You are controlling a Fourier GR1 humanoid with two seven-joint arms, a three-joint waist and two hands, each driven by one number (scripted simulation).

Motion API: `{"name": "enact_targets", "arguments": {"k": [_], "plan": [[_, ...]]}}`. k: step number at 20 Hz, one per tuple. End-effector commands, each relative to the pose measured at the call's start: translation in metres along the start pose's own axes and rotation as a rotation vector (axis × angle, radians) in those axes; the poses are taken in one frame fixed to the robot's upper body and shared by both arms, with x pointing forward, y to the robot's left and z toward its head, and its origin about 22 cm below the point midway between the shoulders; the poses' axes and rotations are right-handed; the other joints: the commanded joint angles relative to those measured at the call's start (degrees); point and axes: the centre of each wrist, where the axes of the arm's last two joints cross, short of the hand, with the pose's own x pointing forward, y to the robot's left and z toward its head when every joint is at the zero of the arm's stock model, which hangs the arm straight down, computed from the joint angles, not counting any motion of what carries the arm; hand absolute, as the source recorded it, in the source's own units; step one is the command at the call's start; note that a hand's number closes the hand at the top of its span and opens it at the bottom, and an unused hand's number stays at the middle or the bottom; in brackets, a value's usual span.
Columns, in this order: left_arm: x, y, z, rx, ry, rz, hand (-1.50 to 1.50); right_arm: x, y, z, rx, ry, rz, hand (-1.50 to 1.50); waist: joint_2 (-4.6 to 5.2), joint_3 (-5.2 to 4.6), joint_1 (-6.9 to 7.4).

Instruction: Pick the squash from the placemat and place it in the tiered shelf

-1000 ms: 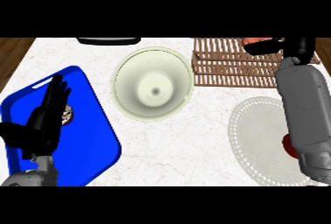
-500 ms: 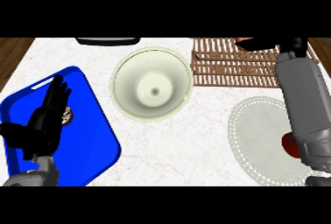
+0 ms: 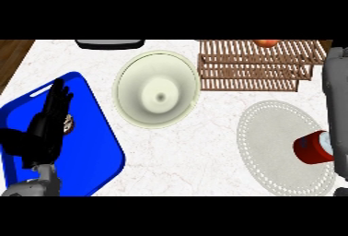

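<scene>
An orange piece that I judge to be the squash (image 3: 267, 43) shows at the far edge of the tiered shelf (image 3: 255, 67), well apart from the placemat (image 3: 272, 124), while the left robot hand (image 3: 46, 122) rests released over the blue tray (image 3: 102, 152), and the right robot hand is out of view.

Slatted wooden tiered shelf (image 3: 257, 64)

left hand (image 3: 48, 122) open, fingers up, right forearm (image 3: 337, 106) extended
</scene>
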Motion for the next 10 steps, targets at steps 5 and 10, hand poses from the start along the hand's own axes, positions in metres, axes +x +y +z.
{"name": "enact_targets", "arguments": {"k": [5, 10], "plan": [[-0.009, 0.002, -0.002, 0.018, 0.017, -0.002, 0.00, -0.010, -0.099, 0.002, -0.137, 0.117, -0.028, -1.50, -0.24, -0.02, -1.00], [-0.005, 0.021, -0.002, 0.016, 0.018, 0.005, 0.00, -0.015, -0.168, 0.021, -0.148, 0.135, -0.032, -1.50, -0.22, -0.01, -0.85]]}}
